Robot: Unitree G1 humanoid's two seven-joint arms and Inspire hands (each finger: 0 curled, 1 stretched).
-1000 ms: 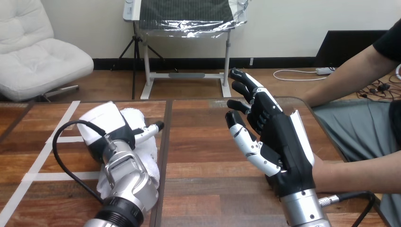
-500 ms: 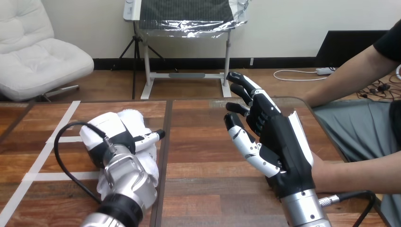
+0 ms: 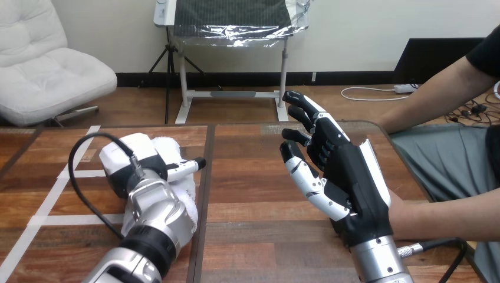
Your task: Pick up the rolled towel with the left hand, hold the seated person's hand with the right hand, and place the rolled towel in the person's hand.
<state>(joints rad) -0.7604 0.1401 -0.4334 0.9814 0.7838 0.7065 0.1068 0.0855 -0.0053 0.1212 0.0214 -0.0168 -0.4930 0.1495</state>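
We take the step in hand to be the pickup. The towel lies on the table, left of the middle, under our left hand. That hand rests on top of it, back up, forearm slanting in from the bottom edge. We cannot tell whether it grips. We should wrap fully round the roll before lifting, so it does not unroll. Our right hand stands upright and open, palm leftward, with the person's forearm just behind it.
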